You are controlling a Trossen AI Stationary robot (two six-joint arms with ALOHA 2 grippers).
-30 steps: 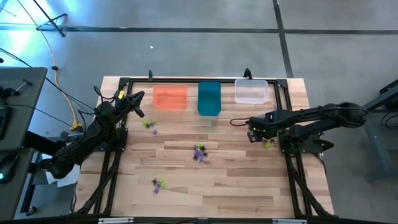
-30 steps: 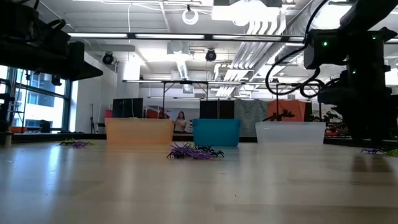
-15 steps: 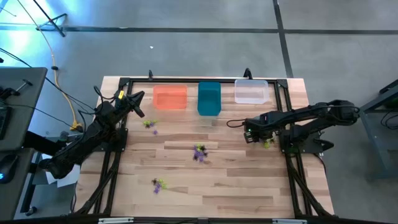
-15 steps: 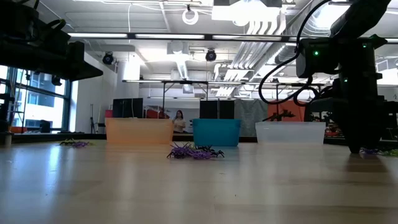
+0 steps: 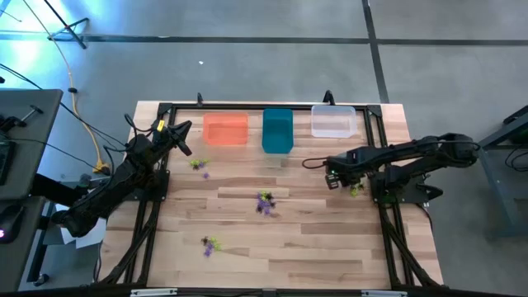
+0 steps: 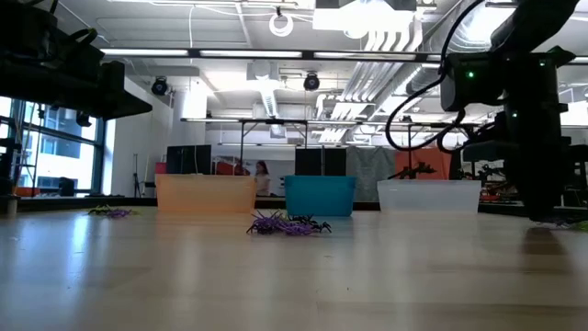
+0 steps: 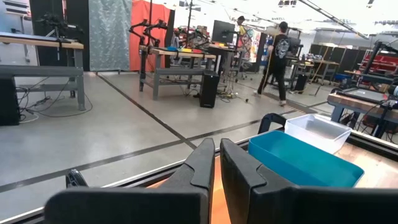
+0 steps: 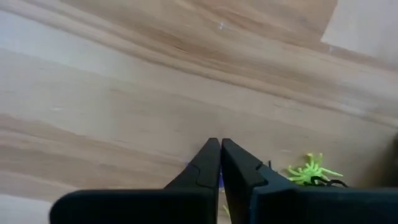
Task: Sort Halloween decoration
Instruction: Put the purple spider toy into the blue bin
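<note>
Right gripper (image 8: 219, 163) jaws just snapped together on table (image 5: 313, 247) at 3 o'clock, likely pinching purple spider, barely visible; green spider (image 8: 312, 169) beside. Left gripper (image 7: 217, 163) shut, parked 10 o'clock. Lift next.

Big open workshop kind of space. The floor (image 5: 247, 74) is smooth grey concrete with dark seam lines crossing it. The ceiling (image 6: 276, 55) is exposed, white ducts and pipes everywhere, with long strip lights (image 6: 152, 52) running across. There's a tall window (image 6: 55, 152) off to one side showing blue daylight. Farther back you get metal workbenches (image 7: 180, 62), an orange panel (image 7: 146, 34) next to a grey patterned curtain (image 7: 109, 31), and a person (image 7: 280, 59) walking around by the desks.
</note>
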